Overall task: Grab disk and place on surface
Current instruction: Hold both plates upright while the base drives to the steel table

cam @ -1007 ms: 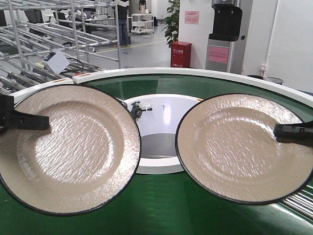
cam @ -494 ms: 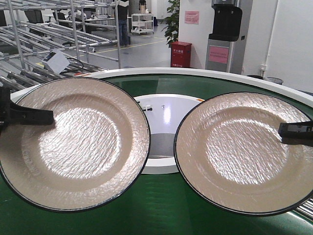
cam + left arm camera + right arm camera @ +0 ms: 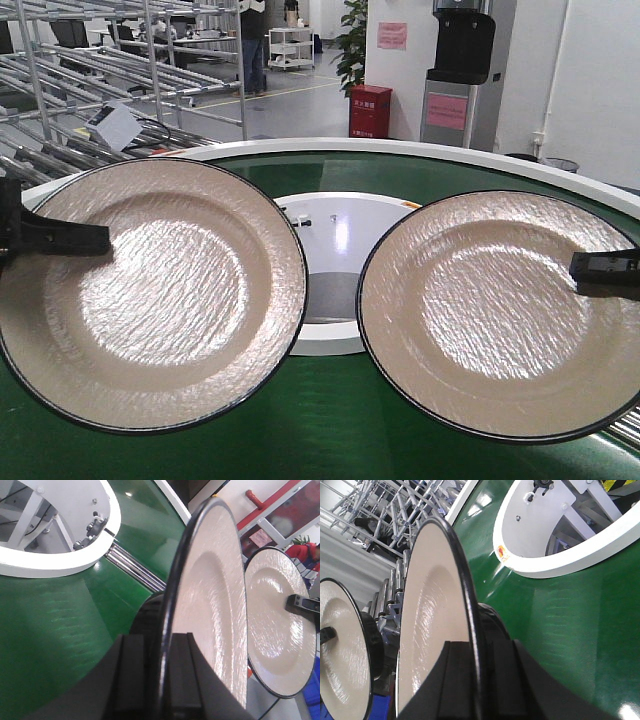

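The front camera is looking forward over the green ring-shaped conveyor belt (image 3: 330, 420), close behind the cream, black-rimmed round left plate (image 3: 150, 290) and matching right plate (image 3: 490, 310). Each wrist camera is peering from just behind its jaws, edge-on along its own plate, also catching the other plate and the belt.

Green conveyor belt (image 3: 330, 420) (white-rimmed), red box (image 3: 370, 110), perhaps a plant (image 3: 352, 40).

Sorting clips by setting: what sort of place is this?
Likely a factory or warehouse floor: a green conveyor belt in front, metal roller racks behind, and a red fire-extinguisher box.
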Controlling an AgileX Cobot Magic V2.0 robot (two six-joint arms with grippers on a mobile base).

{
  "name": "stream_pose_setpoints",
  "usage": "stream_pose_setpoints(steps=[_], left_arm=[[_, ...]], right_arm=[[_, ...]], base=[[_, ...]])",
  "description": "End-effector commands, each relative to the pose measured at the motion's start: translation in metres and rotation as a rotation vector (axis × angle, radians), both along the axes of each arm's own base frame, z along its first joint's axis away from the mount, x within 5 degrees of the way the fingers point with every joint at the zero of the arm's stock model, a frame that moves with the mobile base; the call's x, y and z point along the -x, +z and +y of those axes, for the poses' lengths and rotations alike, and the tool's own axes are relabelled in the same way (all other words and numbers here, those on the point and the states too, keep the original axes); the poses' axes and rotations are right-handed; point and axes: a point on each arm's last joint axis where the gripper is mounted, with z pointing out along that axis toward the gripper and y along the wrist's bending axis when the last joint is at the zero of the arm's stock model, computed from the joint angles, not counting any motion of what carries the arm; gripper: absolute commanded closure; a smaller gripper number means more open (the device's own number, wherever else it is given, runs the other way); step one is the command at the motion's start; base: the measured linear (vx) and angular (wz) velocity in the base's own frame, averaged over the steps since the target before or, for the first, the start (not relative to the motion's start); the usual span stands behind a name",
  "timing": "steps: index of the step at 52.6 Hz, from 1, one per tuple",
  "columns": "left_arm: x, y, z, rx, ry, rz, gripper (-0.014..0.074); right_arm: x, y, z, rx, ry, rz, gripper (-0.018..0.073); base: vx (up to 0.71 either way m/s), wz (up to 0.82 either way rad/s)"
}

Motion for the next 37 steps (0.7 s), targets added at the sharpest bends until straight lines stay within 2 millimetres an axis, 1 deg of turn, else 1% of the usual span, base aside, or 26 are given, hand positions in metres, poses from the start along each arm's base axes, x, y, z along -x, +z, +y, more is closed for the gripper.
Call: stream_pose_setpoints(steps=[1, 23, 37], left_arm=[[0.0132, 0.0345, -0.0052, 0.138, 0.009, -0.102, 0.0604], [0.0132, 0.0345, -0.0052, 0.138, 0.009, -0.102, 0.0604], [0.0132, 0.0345, -0.0052, 0.138, 0.009, -0.102, 0.0604]], right_arm=[[0.0072, 0.0284, 0.0050, -0.104, -0.013, -0.109, 0.0568], [0.0072, 0.0284, 0.0050, -0.104, -0.013, -0.109, 0.0568], [0.0071, 0.0284, 0.0050, -0.103, -0.014, -0.109, 0.0568]], base=[[0.00, 0.00], [0.00, -0.01], [-0.05, -0.19]])
